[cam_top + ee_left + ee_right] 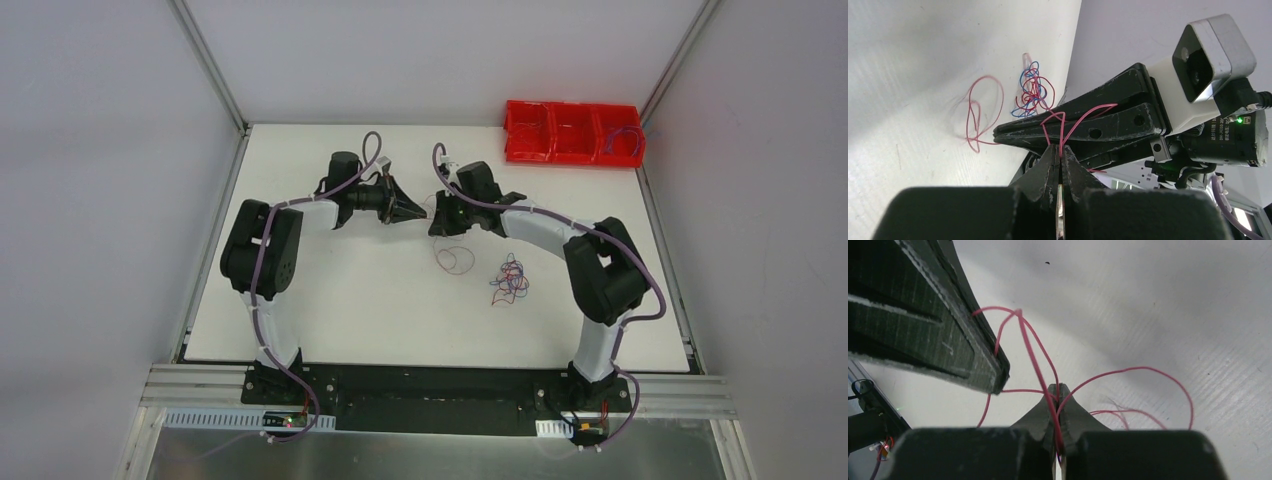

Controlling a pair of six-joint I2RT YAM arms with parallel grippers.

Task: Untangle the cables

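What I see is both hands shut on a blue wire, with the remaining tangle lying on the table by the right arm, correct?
No: the wire is red, not blue. The wrist views show the left hand and right hand each shut on a red wire. The remaining tangle does lie on the table by the right arm.

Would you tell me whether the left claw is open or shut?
Shut: the left claw pinches a red cable, no gap showing in its wrist view.

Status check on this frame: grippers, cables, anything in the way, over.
Left gripper and right gripper shut on one red wire, tips close. Tangle on table, nearer right arm. Red bin far right, not in way.
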